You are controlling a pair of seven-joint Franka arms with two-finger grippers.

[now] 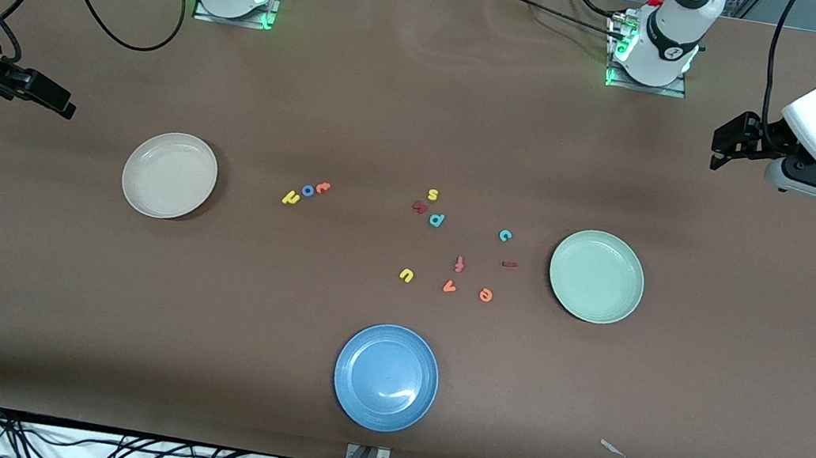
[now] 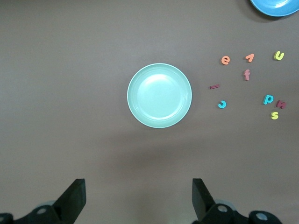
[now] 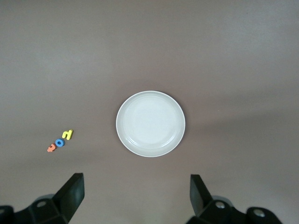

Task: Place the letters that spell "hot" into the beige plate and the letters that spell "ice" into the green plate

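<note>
**Both arms wait high, letters untouched on the table**

Right now the round shallow cream-beige plate [image 1: 170, 175] sits bare toward the right arm's end of the brown table [image 1: 425, 104], and the round pale mint-green plate [image 1: 597, 276] sits bare toward the left arm's end. Between them lie the tiny foam letters. The yellow h [image 1: 291, 198], the blue ring-shaped o [image 1: 308, 190] and the orange t [image 1: 324, 187] form a tight slanted row, touching or nearly so, near the beige plate. The teal c [image 1: 505, 235], the dark red bar i [image 1: 509, 264] and the orange e [image 1: 485, 295] lie apart from one another just beside the green plate, the e nearest the front camera.

Among them rest a yellow s [image 1: 433, 194], a dark red letter [image 1: 420, 206] too small to read, a teal p [image 1: 436, 219], a red-orange f [image 1: 459, 263], a yellow u [image 1: 406, 275] and an orange v [image 1: 449, 287]. A round blue plate [image 1: 386, 377] sits nearest the front camera.

The left gripper [image 2: 135, 200] hangs over the table at its own end, looking down on the green plate, its black fingers [image 2: 72, 198] spread wide and holding nothing. The right gripper [image 3: 135, 198] hangs likewise over the beige plate's end, fingers [image 3: 71, 196] wide apart and empty. Both arms wait.
</note>
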